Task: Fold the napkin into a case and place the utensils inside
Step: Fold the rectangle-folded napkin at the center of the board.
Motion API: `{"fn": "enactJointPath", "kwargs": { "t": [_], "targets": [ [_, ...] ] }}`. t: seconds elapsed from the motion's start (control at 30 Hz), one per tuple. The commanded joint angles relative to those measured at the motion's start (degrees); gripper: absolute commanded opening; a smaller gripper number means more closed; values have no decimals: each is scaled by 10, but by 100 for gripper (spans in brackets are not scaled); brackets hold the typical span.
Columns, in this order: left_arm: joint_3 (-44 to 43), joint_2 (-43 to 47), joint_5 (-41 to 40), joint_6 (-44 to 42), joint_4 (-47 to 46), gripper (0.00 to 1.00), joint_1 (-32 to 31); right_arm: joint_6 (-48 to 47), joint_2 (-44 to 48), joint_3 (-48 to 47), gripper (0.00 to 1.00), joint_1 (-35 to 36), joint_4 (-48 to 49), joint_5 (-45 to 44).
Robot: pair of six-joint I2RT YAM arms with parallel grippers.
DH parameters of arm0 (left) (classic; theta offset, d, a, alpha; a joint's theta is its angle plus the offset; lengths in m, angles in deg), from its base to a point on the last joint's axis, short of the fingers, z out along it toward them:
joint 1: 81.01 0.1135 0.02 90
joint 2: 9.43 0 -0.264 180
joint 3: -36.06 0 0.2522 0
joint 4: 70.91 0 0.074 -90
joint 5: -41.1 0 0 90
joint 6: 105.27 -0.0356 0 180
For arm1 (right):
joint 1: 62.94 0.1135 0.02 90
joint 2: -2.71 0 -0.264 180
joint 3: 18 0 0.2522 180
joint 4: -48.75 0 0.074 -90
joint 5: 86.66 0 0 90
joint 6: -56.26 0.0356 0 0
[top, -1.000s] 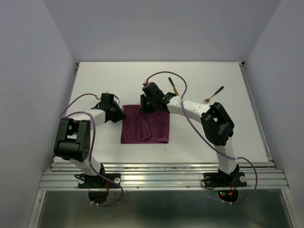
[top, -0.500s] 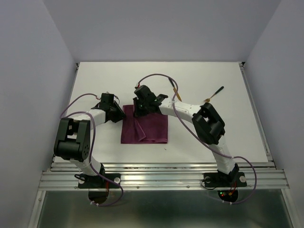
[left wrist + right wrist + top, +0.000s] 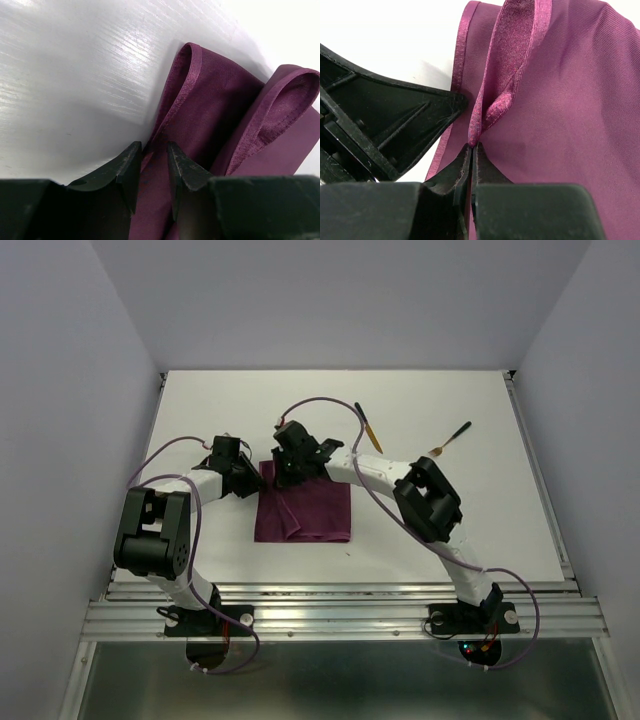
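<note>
Magenta-purple napkin [image 3: 318, 512] lies partly folded on the white desk [image 3: 200, 410], near the middle. Left hand [image 3: 151, 157] at its far-left corner: jaws part-open, hem between the fingertips, not clamped. Right hand [image 3: 471, 147] just beside it, closed tight on a raised fold of the cloth. Farther back, well apart on bare desk: left utensil [image 3: 368, 428], right utensil [image 3: 452, 437]
</note>
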Motion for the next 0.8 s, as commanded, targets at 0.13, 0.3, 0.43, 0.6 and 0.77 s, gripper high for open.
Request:
{"fn": "enactJointPath", "kwargs": {
  "t": [0.13,0.3,0.43,0.6,0.77],
  "targets": [
    [9,-16,-4,-5,41,39,-5,-2,-16,-41,1,9,-1,12],
    [9,-16,-3,-5,42,39,-5,-4,-24,-55,1,9,-5,13],
    [10,-14,-4,-5,42,39,-5,-5,-28,-62,1,14,-9,15],
    [9,-14,-3,-5,42,38,-5,-7,-34,-76,1,14,-14,15],
    [8,-14,-4,-5,43,38,-5,-8,-41,-85,1,14,-17,20]
  ]
}}
